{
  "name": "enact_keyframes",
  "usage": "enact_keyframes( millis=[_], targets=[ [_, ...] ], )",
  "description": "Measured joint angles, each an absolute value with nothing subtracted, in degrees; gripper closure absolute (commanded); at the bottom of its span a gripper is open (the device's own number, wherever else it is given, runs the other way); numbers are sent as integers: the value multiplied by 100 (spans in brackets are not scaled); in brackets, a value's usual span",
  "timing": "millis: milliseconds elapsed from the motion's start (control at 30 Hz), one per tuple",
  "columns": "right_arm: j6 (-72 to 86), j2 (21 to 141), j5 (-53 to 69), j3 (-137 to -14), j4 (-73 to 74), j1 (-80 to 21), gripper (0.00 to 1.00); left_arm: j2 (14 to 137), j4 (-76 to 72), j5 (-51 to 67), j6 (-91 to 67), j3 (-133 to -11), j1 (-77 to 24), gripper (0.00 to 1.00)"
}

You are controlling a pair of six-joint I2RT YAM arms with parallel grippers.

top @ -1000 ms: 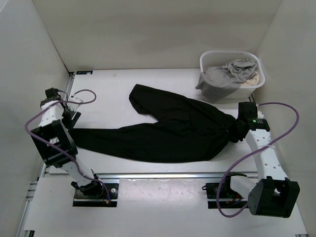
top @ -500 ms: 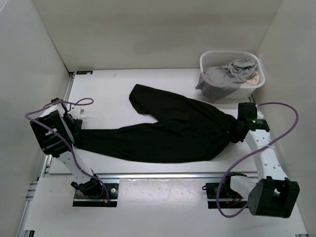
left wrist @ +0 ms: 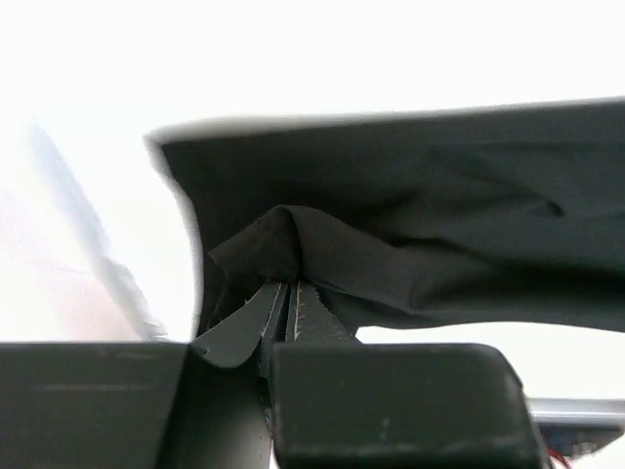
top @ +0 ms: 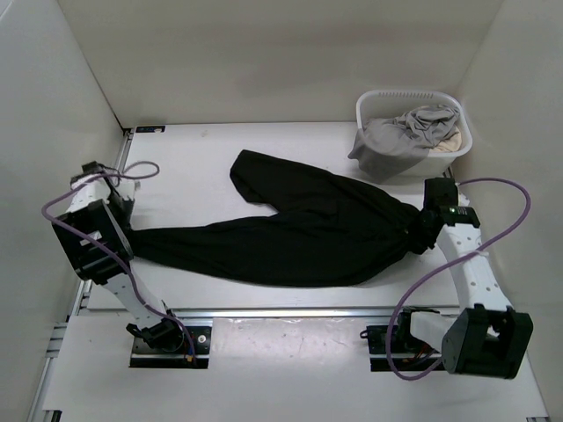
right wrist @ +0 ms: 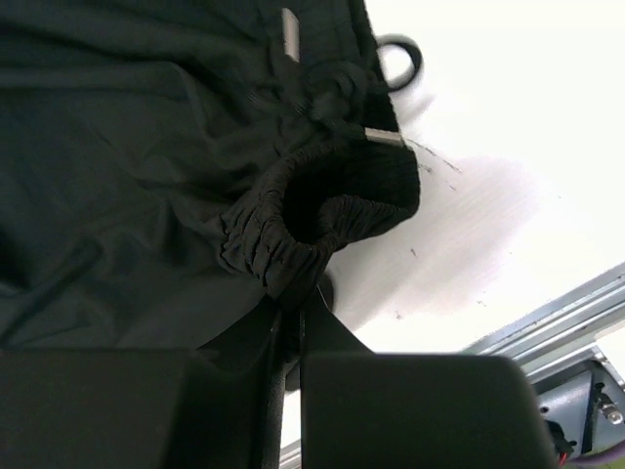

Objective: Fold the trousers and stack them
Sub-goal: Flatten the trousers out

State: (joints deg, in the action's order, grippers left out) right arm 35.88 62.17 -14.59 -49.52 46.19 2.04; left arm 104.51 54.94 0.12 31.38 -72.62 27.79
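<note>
closed within the last second, from wide to a tight pinch: left gripper [top: 128,230], drawn in over the cuff end of the trousers [top: 290,233].

from above: spread crosswise on the table [top: 193,158], one leg stretched out leftward, the other angled toward the far side, waist at the right in the right gripper [top: 420,230]. close by at far right, a white basket [top: 380,98] with a light grey garment [top: 400,141] inside. probably gripped at both ends to pull the cloth taut and flat ahead of a fold.

from the left wrist: pinched together on a raised tuck of black fabric just inside the hem, seemingly enough cloth to lift without slipping.

from the right wrist: clamped on the gathered elastic waistband [right wrist: 283,244], bunched into a loop above the fingertips; drawstring [right wrist: 395,59] loose beyond.
</note>
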Motion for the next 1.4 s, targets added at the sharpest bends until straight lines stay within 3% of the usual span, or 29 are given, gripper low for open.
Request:
enact_keyframes(
  millis=[200,300,533,700,967,1133,1167,1200,1233,1400],
  targets=[
    [3496,7430,-1129,-6759,4724,489,100,10554,5524,71,3050,-9636,2777,86],
    [3430,7380,-954,-7343,4600,602,100,10339,5380,84,3065,-9966,2759,86],
    [3424,6313,-871,-6016,4788,996,100,9832,5380,34,3297,-8261,2864,79],
    [3555,5708,-854,-4576,5196,1229,100,9596,5358,-220,3603,-6635,3118,52],
    [3695,5474,-854,-3564,5411,1236,100,9059,5400,-567,4012,-5754,3638,38],
    [3745,5468,-886,-3564,5393,1236,100,8770,5441,-760,4158,-5787,3780,43],
    [3767,5468,-904,-3564,5402,1236,100,8761,5441,-840,4160,-5800,3785,47],
    [3798,5468,-923,-3564,5411,1236,100,8761,5446,-919,4169,-5806,3798,59],
    [3828,5463,-939,-3564,5419,1236,100,8761,5448,-996,4176,-5804,3815,65],
    [3935,5334,-1037,-3564,5513,1236,100,8750,5612,-1326,4357,-5610,4003,79]
  ],
)
